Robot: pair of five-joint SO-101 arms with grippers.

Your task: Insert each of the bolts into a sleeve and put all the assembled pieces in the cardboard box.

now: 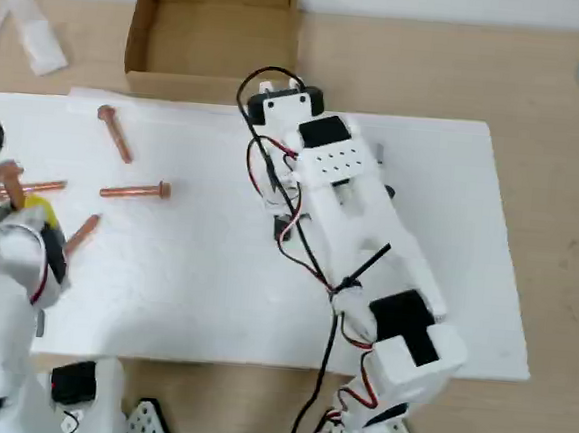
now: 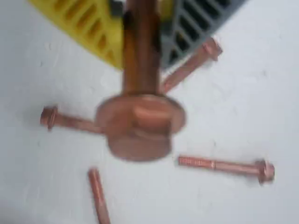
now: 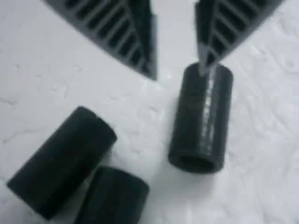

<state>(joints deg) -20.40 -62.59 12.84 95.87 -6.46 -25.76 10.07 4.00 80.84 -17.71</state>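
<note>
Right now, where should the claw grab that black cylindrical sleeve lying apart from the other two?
Probably across its middle, from above, pinching the two long sides: the black cylindrical sleeve lies on its side on the white foam sheet, both curved flanks free.

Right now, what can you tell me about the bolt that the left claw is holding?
The bolt looks like copper-coloured metal, with a smooth round shank and a hexagonal head on a wide flange. The left gripper is shut on the shank, with a yellow finger on one side and a grey finger on the other. The head sticks out free. It is held over the white sheet, where four other bolts lie.
</note>
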